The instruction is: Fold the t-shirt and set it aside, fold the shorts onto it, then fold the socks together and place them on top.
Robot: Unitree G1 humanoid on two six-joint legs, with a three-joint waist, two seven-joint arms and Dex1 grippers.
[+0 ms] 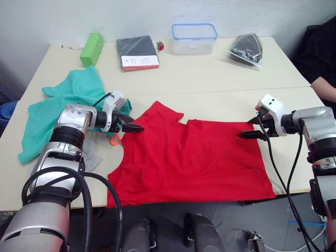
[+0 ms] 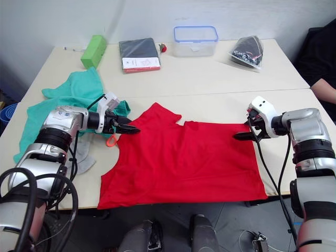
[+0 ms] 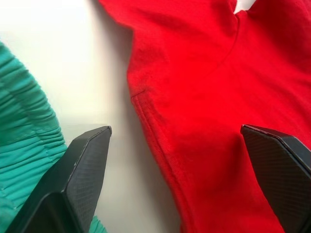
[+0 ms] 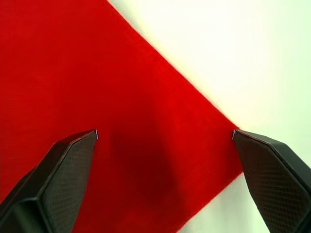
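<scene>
- Red cotton-like t-shirt [image 1: 189, 160] lies spread nearly flat on the pale table [image 1: 210, 79], hem toward the right, one shoulder flap raised toward the far side.
- Teal-green shorts [image 1: 58, 105] sit bunched at the table's left, just beside the shirt; orange drawstring loop [image 1: 115, 139] shows between the two garments.
- A light grey sock [image 2: 84, 157] lies under the left forearm, partly hidden.
- Left gripper [image 1: 128, 126] hovers at the shirt's left shoulder edge, fingers spread wide, holding nothing; in the left wrist view one finger [image 3: 82, 170] is over bare table, the other over red cloth.
- Right gripper [image 1: 254, 131] hovers at the shirt's far right corner, also wide open and empty; the right wrist view shows the corner between its fingers [image 4: 63, 170].
- Far side: green box [image 1: 91, 49], dark notebook [image 1: 137, 52], clear lidded container [image 1: 194, 38], dark bag [image 1: 248, 48]. A person's arm [image 1: 325, 86] at the right edge.
- Judgement: first step, shirt fold, not yet begun. The next move calls for both grippers to descend, pinch their edges, and lift together.
</scene>
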